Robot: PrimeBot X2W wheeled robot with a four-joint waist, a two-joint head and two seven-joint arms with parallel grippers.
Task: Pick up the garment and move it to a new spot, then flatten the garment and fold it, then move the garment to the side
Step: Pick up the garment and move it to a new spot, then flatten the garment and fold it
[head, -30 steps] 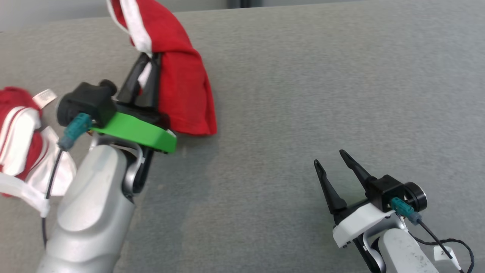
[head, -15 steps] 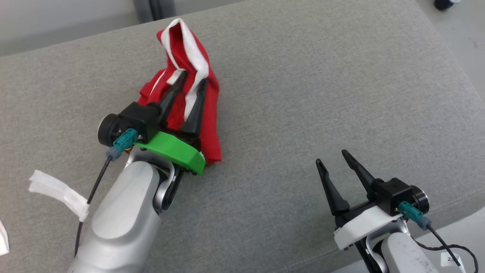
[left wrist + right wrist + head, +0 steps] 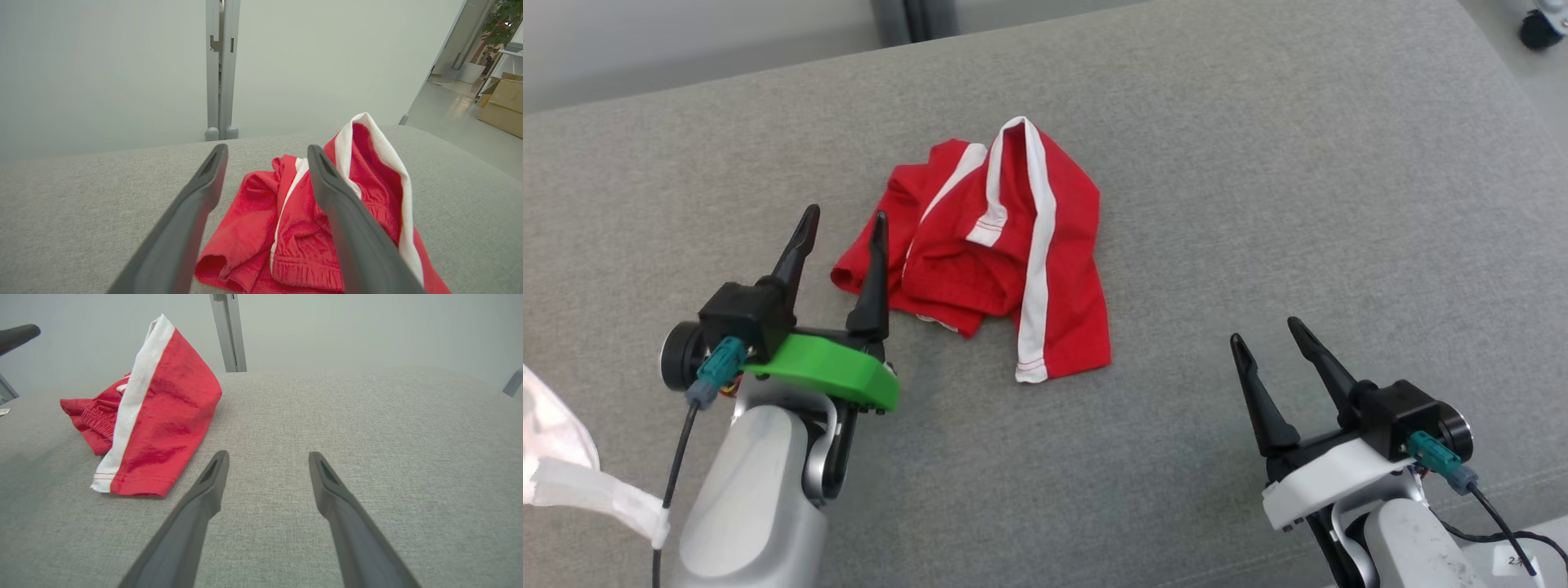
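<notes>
The garment point(image 3: 1001, 249) is a pair of red shorts with white side stripes, lying crumpled in a loose heap on the grey cushion point(image 3: 1258, 204). One stripe edge stands up as a ridge in the left wrist view, garment point(image 3: 310, 212). My left gripper point(image 3: 843, 224) is open just left of the heap, its right fingertip over the cloth's near-left corner, nothing between its fingers. My right gripper point(image 3: 1266, 331) is open and empty at the lower right, well apart from the garment point(image 3: 151, 412).
White cloth point(image 3: 572, 474) lies at the lower left edge beside my left forearm. The cushion's far edge meets a pale wall with a grey post point(image 3: 220, 69). Its right edge drops to the floor, where a caster wheel point(image 3: 1539, 28) and cardboard boxes point(image 3: 502, 106) stand.
My left gripper has opened and let go of the garment, which dropped from hanging onto the cushion as a heap. The gripper has drawn back to its left. The head camera has shifted.
</notes>
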